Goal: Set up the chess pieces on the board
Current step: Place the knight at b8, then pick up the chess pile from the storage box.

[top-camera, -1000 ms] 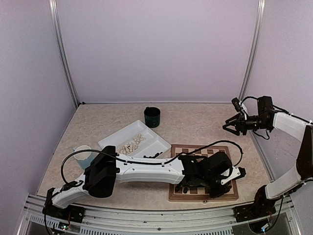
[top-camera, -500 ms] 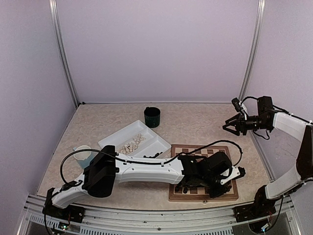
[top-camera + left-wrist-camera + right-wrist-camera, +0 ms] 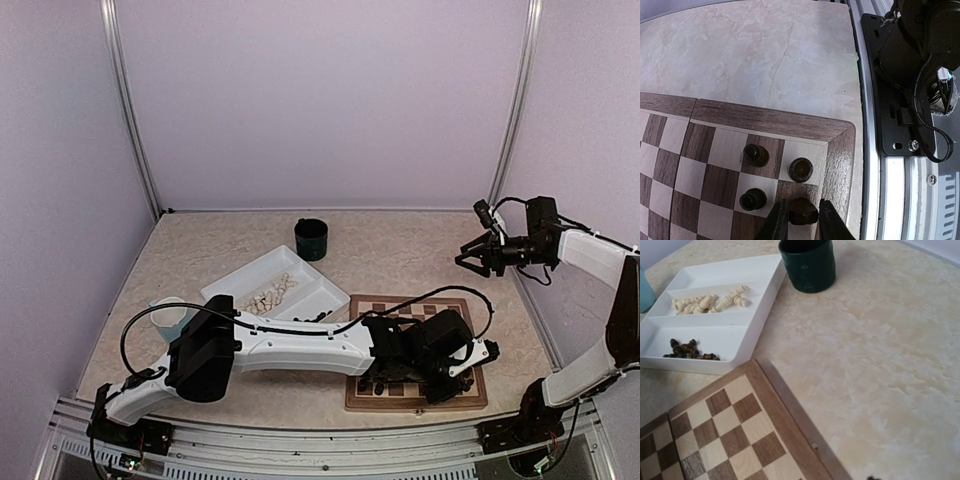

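Note:
The board (image 3: 415,305) lies at the near right and also shows in the left wrist view (image 3: 715,150) and the right wrist view (image 3: 740,430). My left gripper (image 3: 443,385) is low over the board's near right corner. In the left wrist view the left gripper (image 3: 802,205) is shut on a dark brown chess piece (image 3: 802,214) standing on a square in the edge column. Three dark pieces (image 3: 801,169) (image 3: 756,155) (image 3: 752,200) stand on nearby squares. My right gripper (image 3: 470,255) is open and empty, raised at the far right.
A white three-compartment tray (image 3: 255,280) left of the board holds pale pieces (image 3: 710,301) and dark pieces (image 3: 690,350). A dark green cup (image 3: 311,239) stands behind it. A light blue cup (image 3: 170,315) stands at the left. The table's metal rail (image 3: 900,190) runs beside the board's corner.
The left arm's elbow has shifted very slightly left. The left gripper stays over the board's corner. The right arm has not moved.

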Controlling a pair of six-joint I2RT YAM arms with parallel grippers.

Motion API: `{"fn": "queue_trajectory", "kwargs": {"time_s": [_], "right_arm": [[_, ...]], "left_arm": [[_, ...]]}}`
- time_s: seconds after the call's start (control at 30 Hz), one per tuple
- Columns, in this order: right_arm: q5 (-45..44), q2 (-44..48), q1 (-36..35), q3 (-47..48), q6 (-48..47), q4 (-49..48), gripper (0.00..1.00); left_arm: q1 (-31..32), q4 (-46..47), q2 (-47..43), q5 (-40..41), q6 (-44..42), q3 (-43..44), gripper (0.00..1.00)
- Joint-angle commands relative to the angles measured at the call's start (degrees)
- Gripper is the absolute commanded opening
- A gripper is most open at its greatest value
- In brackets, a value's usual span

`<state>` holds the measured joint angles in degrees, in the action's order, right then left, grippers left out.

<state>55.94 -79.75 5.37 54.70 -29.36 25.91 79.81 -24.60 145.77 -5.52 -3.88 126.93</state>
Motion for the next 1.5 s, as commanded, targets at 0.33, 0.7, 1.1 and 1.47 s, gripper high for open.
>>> {"fn": "queue_trajectory", "kwargs": {"time_s": [0.33, 0.7, 1.1, 1.47], "right_arm": [[1.78, -0.59, -0.14, 0.75, -0.69, 0.85, 0.56], [1.98, -0.50, -0.09, 0.67, -0.76, 1.10, 0.56], [1.79, 0.58, -0.18, 0.56, -2.30, 1.28, 0.55], [1.42, -3.41, -0.80, 10.25, -7.35, 10.25, 0.52]], "left_arm": [[-0.09, 3.01, -4.75, -0.10, 0.58, -0.92, 0.32], [-1.34, 2.23, -17.17, 5.20, -0.38, -10.95, 0.36], [-12.94, -3.32, -36.63, 16.45, 9.27, -39.46, 0.37], [-25.80, -13.23, -44.25, 20.21, 15.55, -49.45, 0.36]]}}
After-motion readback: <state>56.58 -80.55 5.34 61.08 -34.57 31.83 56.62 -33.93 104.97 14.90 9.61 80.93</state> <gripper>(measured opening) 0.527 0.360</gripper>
